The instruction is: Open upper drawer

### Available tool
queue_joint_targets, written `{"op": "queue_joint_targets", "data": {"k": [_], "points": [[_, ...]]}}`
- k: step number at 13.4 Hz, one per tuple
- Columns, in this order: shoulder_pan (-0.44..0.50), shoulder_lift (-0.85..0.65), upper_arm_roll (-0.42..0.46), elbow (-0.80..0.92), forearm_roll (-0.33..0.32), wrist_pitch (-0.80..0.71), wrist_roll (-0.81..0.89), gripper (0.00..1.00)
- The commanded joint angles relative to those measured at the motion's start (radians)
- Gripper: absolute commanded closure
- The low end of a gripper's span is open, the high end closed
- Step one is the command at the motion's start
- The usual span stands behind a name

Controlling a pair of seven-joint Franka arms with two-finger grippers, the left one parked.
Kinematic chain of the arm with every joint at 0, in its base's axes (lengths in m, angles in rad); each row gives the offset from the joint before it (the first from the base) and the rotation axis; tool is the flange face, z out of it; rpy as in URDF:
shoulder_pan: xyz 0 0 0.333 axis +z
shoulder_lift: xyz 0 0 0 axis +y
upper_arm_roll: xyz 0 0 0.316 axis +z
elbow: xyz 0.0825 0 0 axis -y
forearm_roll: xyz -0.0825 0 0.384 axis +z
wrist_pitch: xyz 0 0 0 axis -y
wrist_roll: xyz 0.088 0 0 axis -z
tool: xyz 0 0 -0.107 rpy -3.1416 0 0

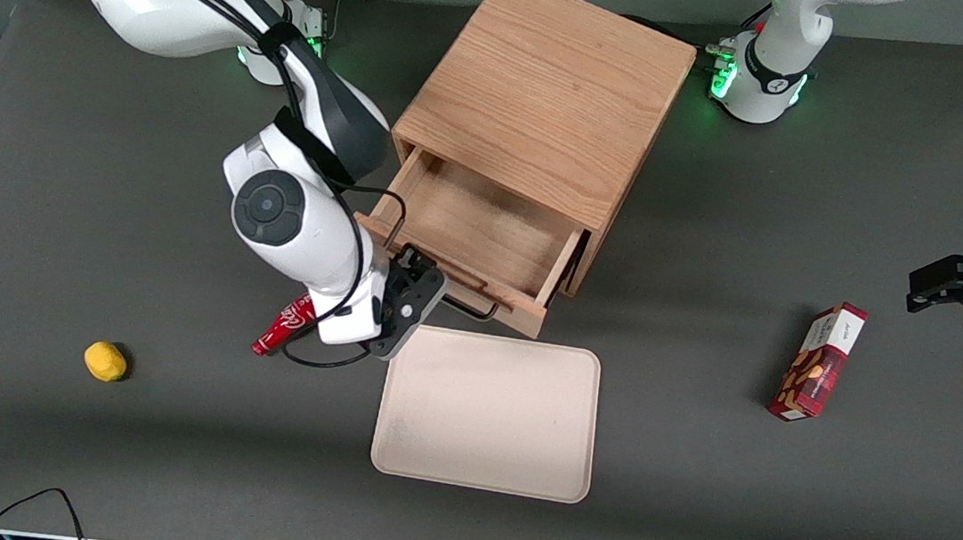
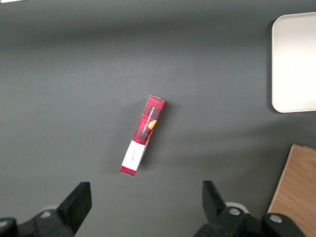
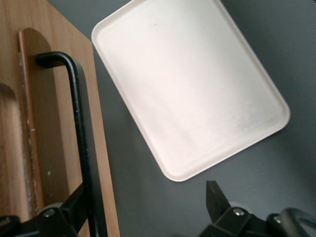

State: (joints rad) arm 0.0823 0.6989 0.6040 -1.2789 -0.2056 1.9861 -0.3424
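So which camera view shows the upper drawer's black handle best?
The right wrist view: the handle fills the frame as a black bar along the upper drawer, with the gripper open around it. The front view shows only its end past the gripper. The left wrist view shows none of it.

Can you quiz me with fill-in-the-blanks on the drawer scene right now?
1. The upper drawer is pulled ____.
2. The gripper is at the drawer's black ____.
3. In front of the drawer lies a beige ____.
4. The yellow object lies toward the ____ arm's end of the table.

Missing: open; handle; tray; working
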Motion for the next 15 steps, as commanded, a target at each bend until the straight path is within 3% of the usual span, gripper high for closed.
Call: {"op": "queue_joint_targets", "data": {"k": [1, 6, 9, 13, 15], "points": [[0.020, 0.056, -0.024, 0.096, -0.024, 0.000, -0.040, 0.00], [0.022, 0.073, -0.053, 0.145, -0.075, 0.004, -0.041, 0.00], [0.019, 0.070, -0.038, 0.159, -0.057, 0.002, 0.026, 0.00], [-0.010, -0.010, 0.005, 0.151, 0.187, -0.016, 0.259, 0.00], [-0.039, -0.079, -0.003, 0.147, 0.210, -0.112, 0.275, 0.00]]}}
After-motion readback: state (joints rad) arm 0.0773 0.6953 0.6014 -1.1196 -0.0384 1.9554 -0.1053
